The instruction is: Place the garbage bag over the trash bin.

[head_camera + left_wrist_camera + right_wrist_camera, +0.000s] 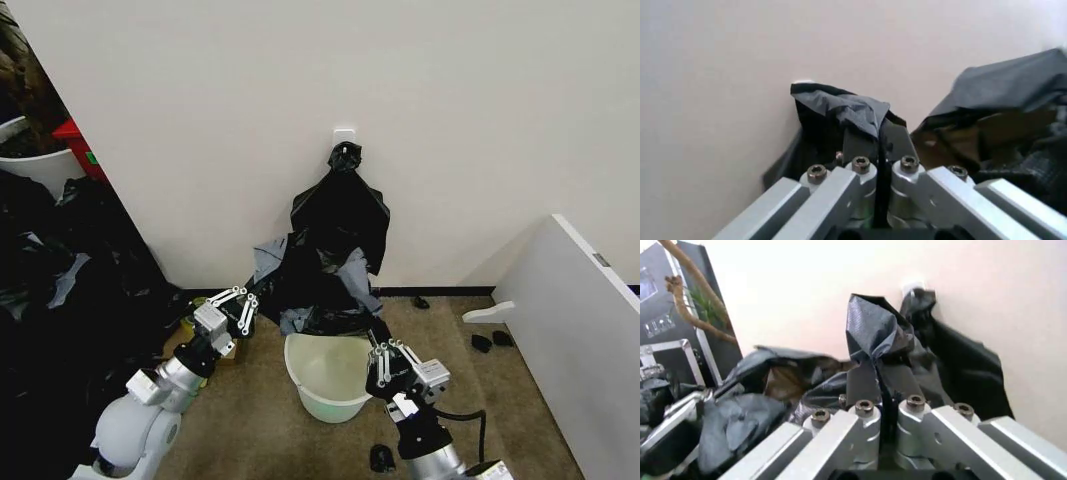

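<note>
One bag is held spread above one bin at the frame's 6 o'clock; the bin's visible interior is bare. Two grippers pinch the bag's edge: the left gripper at the bag's 9 o'clock, jaws clamped on film, and the right gripper at its 5 o'clock, jaws likewise clamped. One knotted bunch of bags hangs from a wall hook at the bag's 12 o'clock.

A knot-topped bunch of black bags hangs on the cream wall at twelve o'clock; a heap of black plastic sheeting lies at nine o'clock.
</note>
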You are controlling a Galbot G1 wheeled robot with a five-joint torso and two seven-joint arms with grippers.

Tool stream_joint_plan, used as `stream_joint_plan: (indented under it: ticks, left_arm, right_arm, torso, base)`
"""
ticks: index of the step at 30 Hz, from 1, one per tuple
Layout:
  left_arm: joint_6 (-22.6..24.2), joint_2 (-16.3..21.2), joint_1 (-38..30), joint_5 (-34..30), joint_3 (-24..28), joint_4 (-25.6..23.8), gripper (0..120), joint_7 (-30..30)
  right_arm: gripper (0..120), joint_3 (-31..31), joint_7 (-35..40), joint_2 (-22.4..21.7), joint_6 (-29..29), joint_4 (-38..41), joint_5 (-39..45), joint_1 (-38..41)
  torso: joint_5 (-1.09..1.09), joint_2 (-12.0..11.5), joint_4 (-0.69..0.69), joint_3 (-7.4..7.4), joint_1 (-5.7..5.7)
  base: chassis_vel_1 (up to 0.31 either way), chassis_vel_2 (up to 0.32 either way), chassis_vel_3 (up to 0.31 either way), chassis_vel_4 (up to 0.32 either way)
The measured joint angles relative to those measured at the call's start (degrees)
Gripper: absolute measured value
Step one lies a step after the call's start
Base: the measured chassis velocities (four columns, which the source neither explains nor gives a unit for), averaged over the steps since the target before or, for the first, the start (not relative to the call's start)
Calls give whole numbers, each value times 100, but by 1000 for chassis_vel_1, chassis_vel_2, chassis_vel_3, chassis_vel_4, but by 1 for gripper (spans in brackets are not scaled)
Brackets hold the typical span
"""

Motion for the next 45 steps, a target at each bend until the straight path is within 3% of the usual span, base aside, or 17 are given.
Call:
stream_joint_plan:
  ticks: [9, 14, 19, 25, 31, 37, 45]
  left_arm:
    - [144, -468, 190, -126, 345, 409, 0, 163]
    - [157, -544, 239, 22, 373, 501, 0, 161]
    - [143, -548, 214, 442, 345, 500, 0, 17]
    - [-77, -601, 79, 1520, 264, 509, 0, -291]
    - [-195, -615, -7, 1766, 306, 629, 0, -300]
    - [-337, -663, -162, 2057, 411, 971, 0, -306]
    - [-462, -759, -211, 2090, 719, 1534, 0, -401]
  right_arm:
    - [0, 79, 33, 62, -71, -384, 246, 375]
    - [0, -56, 74, 51, -198, -564, 460, 514]
    - [0, -261, -81, 60, -236, -805, 653, 682]
    - [0, -378, -446, 135, -172, -1079, 1128, 941]
    - [0, -329, -395, 186, -284, -1266, 1712, 1215]
    - [0, -208, 202, 170, -594, -1493, 2159, 1432]
    - [0, -73, 1175, -63, -1146, -1417, 1880, 1273]
  torso:
    - [0, -1, 0, 0, 0]
    - [-1, -1, 0, 0, 0]
    - [0, -1, 0, 0, 0]
    - [-1, -1, 0, 1, 0]
    - [-1, -2, 0, 0, 0]
    - [1, -2, 0, 1, 1]
    - [0, -2, 0, 1, 1]
  base:
    - [0, 0, 0, 0]
    - [0, 0, 0, 0]
    - [0, 0, 0, 0]
    - [0, 0, 0, 0]
    - [0, 0, 0, 0]
    - [0, 0, 0, 0]
    - [0, 0, 0, 0]
